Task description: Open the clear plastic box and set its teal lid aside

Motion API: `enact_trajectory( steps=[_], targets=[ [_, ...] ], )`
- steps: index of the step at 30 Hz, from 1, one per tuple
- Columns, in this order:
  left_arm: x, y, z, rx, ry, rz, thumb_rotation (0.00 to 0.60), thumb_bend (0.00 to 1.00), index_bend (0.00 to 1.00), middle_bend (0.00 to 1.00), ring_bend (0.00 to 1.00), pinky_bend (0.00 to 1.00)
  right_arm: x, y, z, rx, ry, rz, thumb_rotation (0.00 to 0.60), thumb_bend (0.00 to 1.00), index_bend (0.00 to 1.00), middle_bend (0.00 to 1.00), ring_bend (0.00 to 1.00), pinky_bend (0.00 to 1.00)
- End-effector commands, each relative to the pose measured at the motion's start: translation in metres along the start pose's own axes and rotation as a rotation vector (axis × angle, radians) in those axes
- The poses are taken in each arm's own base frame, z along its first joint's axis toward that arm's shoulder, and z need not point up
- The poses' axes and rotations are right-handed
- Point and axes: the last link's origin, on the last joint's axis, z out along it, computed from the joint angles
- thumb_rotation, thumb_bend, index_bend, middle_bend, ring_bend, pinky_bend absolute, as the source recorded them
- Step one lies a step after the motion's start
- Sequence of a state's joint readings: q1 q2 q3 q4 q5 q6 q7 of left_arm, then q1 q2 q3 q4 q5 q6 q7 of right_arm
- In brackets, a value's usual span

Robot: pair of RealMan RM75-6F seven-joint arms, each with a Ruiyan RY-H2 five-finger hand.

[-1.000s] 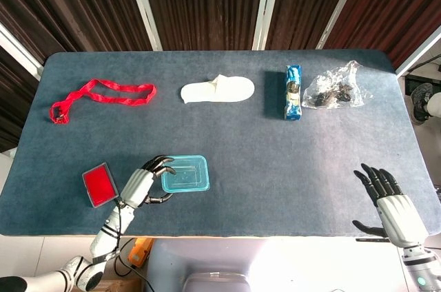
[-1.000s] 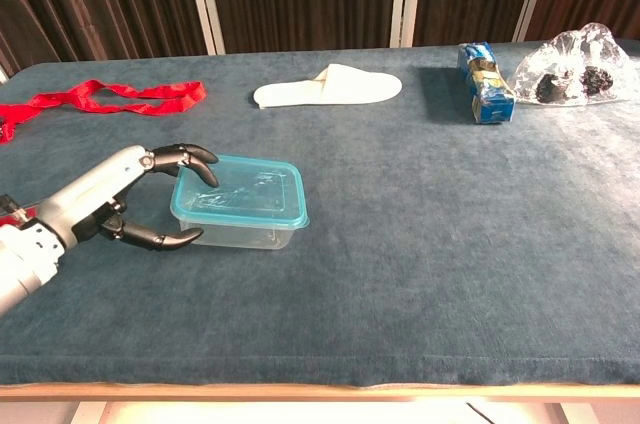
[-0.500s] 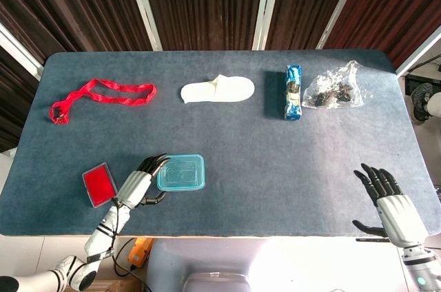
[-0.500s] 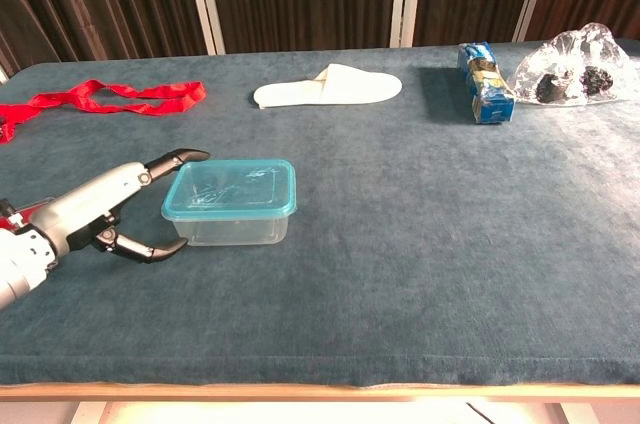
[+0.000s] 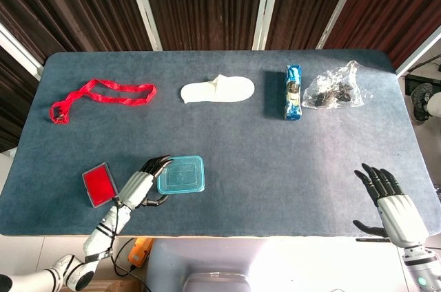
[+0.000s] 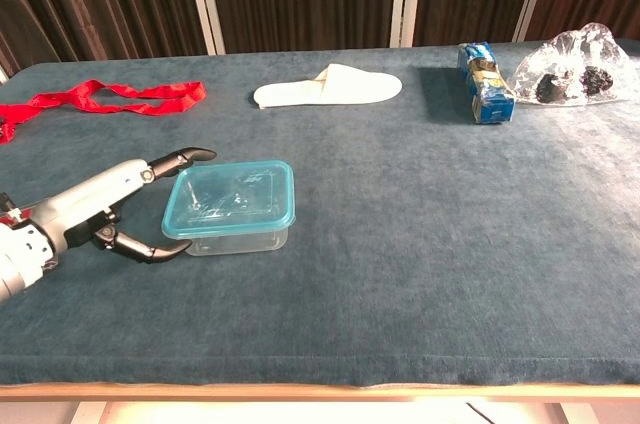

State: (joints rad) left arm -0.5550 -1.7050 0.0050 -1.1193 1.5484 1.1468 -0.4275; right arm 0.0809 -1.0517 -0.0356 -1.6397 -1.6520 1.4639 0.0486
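The clear plastic box [image 6: 240, 240] with its teal lid [image 6: 231, 199] on top stands near the table's front left; it also shows in the head view as the box [image 5: 181, 174]. In the chest view the lid looks tilted toward the camera. My left hand [image 6: 108, 212] brackets the box's left end, with its fingers [image 6: 188, 156] at the far-left corner and its thumb [image 6: 160, 250] curled at the near-left edge. In the head view the left hand [image 5: 143, 182] spans that same short side. My right hand [image 5: 390, 204] hovers open at the table's front right, far from the box.
A red card [image 5: 100, 184] lies just left of my left hand. At the back are a red ribbon [image 5: 103, 94], a white slipper [image 5: 218, 90], a blue packet [image 5: 293, 92] and a crumpled clear bag [image 5: 334, 89]. The table's front edge [image 6: 320, 384] runs close below the box.
The box slid left toward my left hand, whose fingers came off the lid's top to its left end. The lid now looks more tilted. The right hand has not moved.
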Motion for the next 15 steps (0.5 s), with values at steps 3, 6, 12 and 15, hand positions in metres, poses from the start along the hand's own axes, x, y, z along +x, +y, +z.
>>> enact_trajectory(
  steps=[3,6,12,15],
  targets=[
    [0.004,0.005,0.005,-0.022,0.012,0.000,0.600,0.30,0.00,0.00,0.00,0.04,-0.001,-0.001,0.000,0.002,-0.004,-0.003,0.600,0.19,0.00,0.00,0.00,0.00],
    [0.002,0.008,0.012,-0.033,0.012,-0.006,0.600,0.30,0.00,0.00,0.00,0.04,-0.001,-0.001,0.000,0.000,-0.002,-0.004,0.600,0.19,0.00,0.00,0.00,0.00],
    [-0.003,0.013,0.026,-0.039,-0.008,0.016,0.600,0.30,0.00,0.00,0.00,0.04,-0.001,0.000,0.000,-0.001,-0.003,-0.003,0.600,0.19,0.00,0.00,0.00,0.00],
    [-0.004,0.013,0.029,-0.035,-0.021,0.022,0.600,0.30,0.00,0.00,0.00,0.04,0.000,0.000,0.000,-0.002,0.000,0.000,0.600,0.19,0.00,0.00,0.00,0.00]
  ],
)
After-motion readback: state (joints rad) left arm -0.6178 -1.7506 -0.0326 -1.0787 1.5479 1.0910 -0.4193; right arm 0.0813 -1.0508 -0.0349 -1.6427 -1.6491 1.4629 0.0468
